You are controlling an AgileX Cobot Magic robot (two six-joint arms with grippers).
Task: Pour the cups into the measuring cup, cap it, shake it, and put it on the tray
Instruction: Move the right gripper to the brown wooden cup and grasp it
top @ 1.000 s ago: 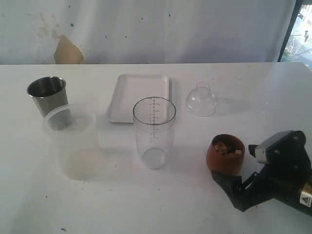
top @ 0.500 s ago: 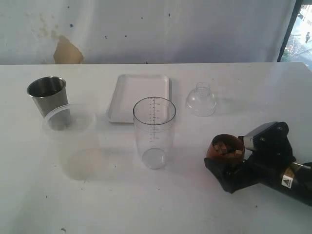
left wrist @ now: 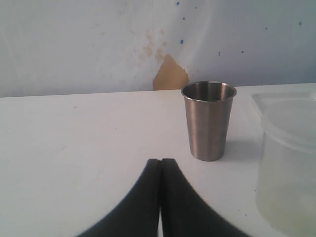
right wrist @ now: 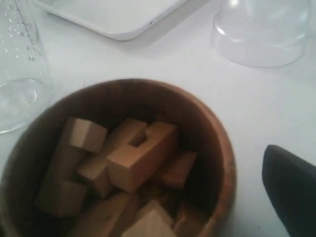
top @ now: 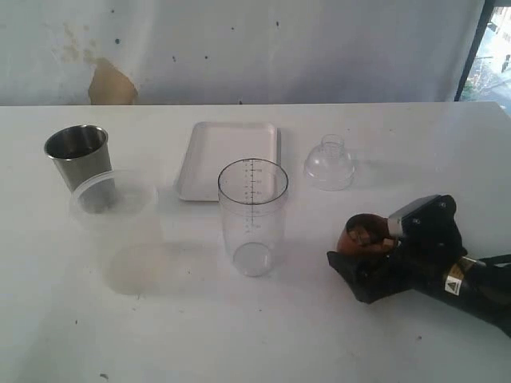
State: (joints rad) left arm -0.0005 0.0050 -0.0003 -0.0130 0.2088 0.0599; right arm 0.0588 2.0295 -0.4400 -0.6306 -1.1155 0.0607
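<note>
The measuring cup (top: 252,215) stands upright mid-tabletop (top: 239,343), just beside the tray (top: 227,155). My right claw (top: 365,249) is spread wide around the wooden cup (top: 359,234) of blocks (right wrist: 133,158), one finger (right wrist: 292,193) clear of its rim. My left claw (left wrist: 160,195) is pinched closed, facing the steel tumbler (left wrist: 208,121).

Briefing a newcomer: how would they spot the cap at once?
Find the white tray far back on the table. Right of it sits the cap, a small clear dome with a narrow neck, unlike the tall graduated measuring cup nearby.
</note>
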